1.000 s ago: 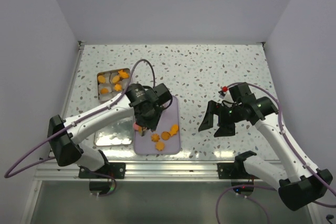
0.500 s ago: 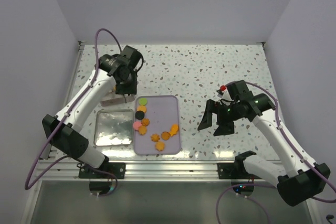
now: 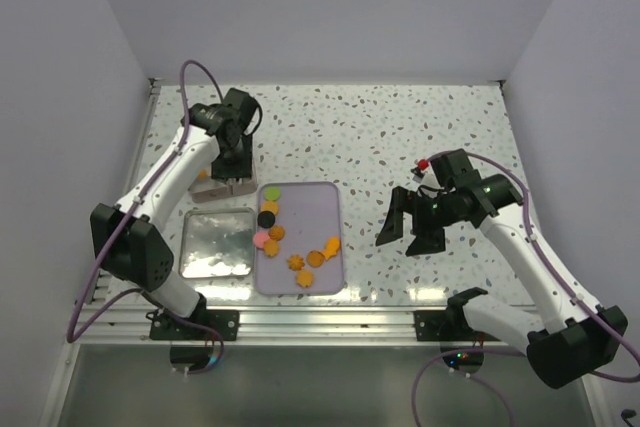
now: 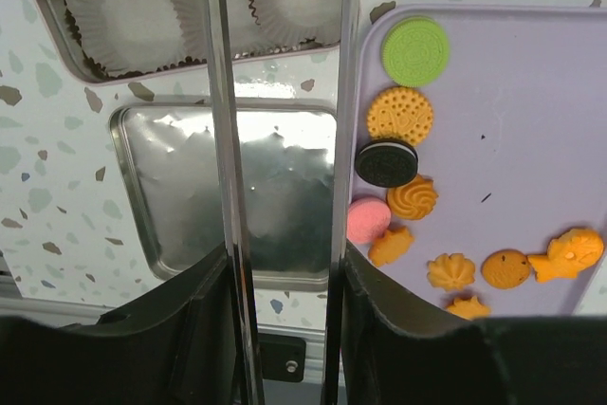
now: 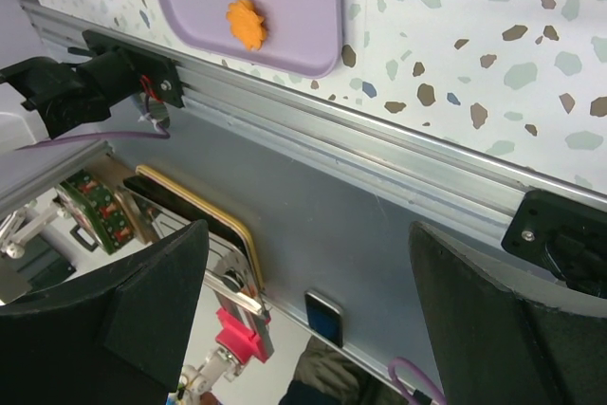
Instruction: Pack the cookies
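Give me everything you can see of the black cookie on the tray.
The black cookie is a round dark sandwich biscuit with a pale cream line at its rim. It lies flat near the left edge of the lavender tray, between a round orange cookie and an orange swirl cookie, apparently touching both. Nothing holds it.

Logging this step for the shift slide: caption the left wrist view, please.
Left gripper holds metal tongs over the tin, cookies waiting on the purple tray.
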You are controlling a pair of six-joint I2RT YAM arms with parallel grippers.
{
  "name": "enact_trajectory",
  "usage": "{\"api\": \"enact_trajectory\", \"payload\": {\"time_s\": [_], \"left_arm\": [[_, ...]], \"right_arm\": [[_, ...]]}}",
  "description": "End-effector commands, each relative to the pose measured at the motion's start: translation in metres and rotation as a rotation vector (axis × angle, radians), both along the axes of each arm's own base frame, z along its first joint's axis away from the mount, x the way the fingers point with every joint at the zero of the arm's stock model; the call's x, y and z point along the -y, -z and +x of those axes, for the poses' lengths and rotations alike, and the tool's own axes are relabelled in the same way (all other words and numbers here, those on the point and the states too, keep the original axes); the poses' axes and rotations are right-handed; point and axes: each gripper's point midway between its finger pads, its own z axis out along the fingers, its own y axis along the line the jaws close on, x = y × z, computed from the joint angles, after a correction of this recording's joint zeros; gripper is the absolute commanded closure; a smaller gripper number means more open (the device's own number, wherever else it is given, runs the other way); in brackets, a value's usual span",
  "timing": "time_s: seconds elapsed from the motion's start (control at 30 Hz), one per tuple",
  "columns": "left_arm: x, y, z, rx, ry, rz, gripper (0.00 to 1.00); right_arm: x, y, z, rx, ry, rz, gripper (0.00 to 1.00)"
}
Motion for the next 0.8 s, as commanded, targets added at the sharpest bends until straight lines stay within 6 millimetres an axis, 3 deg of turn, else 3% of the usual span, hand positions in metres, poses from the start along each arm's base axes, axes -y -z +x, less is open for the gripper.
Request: {"api": "enact_trajectory", "payload": {"time_s": [0.0,0.3,0.5,0.63,0.73,0.77], "left_arm": [[0.004,0.003,0.018,0.048,0.019,-0.009,0.54],[-0.001,0.014,0.018,0.025,0.016,0.023,0.49],[0.001,-0.008,0.016,0.070,0.007,-0.013,0.50],[0.015,-0.023,-0.003,0.077,0.051,-0.109,0.50],[0.030,-0.024,-0.028,0.054,0.108,-0.117,0.51],[0.039,-0.024,-0.046,0.030,0.156,-0.100,0.51]], "right_arm": [[-0.004,-0.011,0.005,0.046,-0.027,0.024,0.10],[-0.002,-0.011,0.001,0.046,-0.026,0.024,0.10],[-0.003,-0.012,0.002,0.050,-0.024,0.026,0.10],[-0.003,-0.012,0.002,0.048,-0.024,0.027,0.10],[-0.004,-0.011,0.001,0.045,-0.025,0.031,0.10],[-0.004,-0.011,0.001,0.045,-0.025,0.033,0.10]]}}
